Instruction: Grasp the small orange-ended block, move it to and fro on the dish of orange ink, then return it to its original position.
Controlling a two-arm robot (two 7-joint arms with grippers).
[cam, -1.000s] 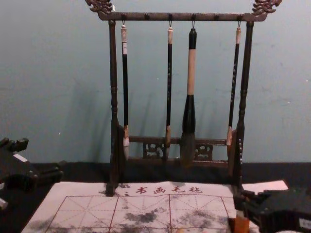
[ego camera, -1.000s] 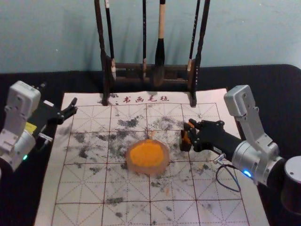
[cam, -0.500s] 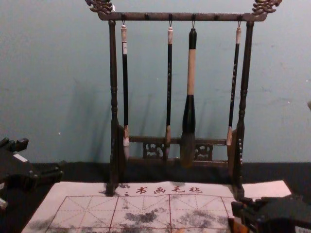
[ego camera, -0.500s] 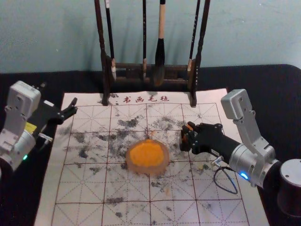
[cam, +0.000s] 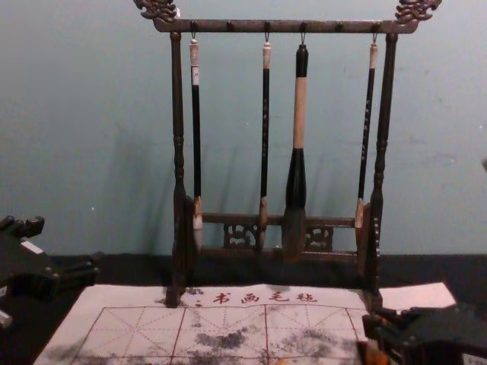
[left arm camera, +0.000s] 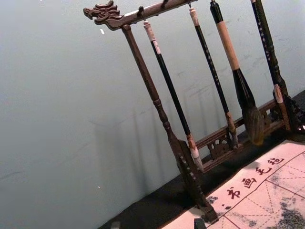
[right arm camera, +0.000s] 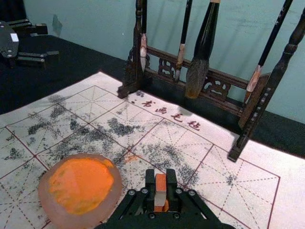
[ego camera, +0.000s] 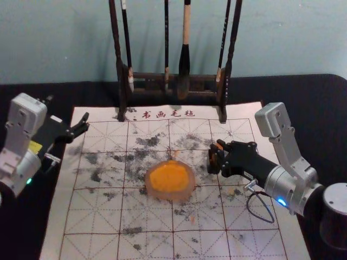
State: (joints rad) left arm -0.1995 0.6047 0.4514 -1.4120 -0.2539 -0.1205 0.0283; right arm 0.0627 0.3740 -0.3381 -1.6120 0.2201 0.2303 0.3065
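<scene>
Head view: right gripper (ego camera: 216,157) closed on the orange-ended block (right arm camera: 160,183), just right of the ink dish (ego camera: 188,191); left gripper (ego camera: 85,123) parked at left edge of mat (ego camera: 54,238), fingers apart, grasping nothing; mat's far edge reads "书画毛毡" in red.

Dark carved wood over dull cloth, as we see it.
We find a soft sheen on the wooden brush stand (cam: 281,26), a smooth, waxy-looking dish (right arm camera: 44,193), thick orange ink (right arm camera: 83,183), a matt, felt-like mat (ego camera: 146,246) and matt black tablecloth (ego camera: 303,95).
</scene>
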